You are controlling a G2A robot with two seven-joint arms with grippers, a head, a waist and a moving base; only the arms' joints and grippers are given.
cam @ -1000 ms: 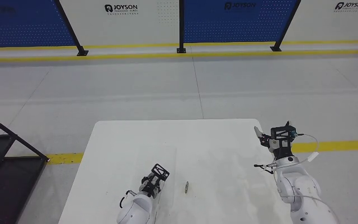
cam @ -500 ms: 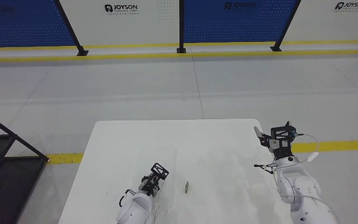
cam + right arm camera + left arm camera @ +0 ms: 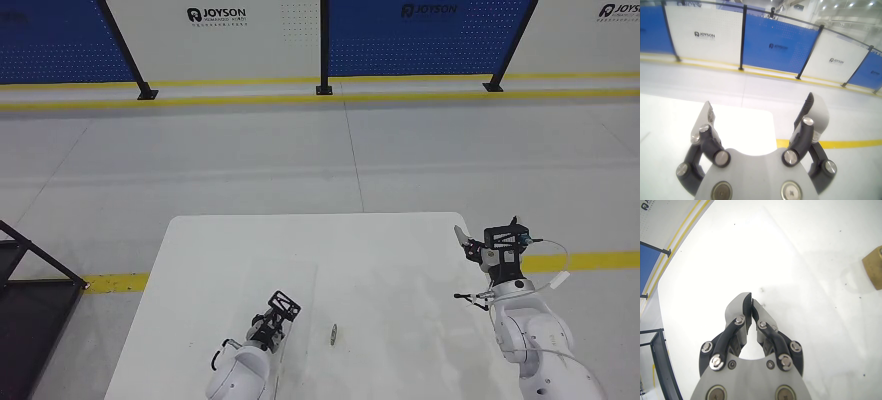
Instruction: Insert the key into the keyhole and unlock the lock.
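A brass padlock (image 3: 873,270) lies on the white table (image 3: 390,260), off to one side of my left gripper (image 3: 751,297) and a short way ahead of it. In the top view the padlock (image 3: 333,334) shows as a small dark piece just right of the left gripper (image 3: 284,306) near the table's front. The left gripper's fingers are shut, pads touching, with nothing visible between them. My right gripper (image 3: 759,107) stands open and holds nothing; it hangs over the table's far right corner (image 3: 476,247).
The table's far right corner (image 3: 770,113) and right edge lie just under the right gripper. A black metal rack (image 3: 20,290) stands on the floor left of the table. Blue and white fence panels (image 3: 320,40) line the back of the room.
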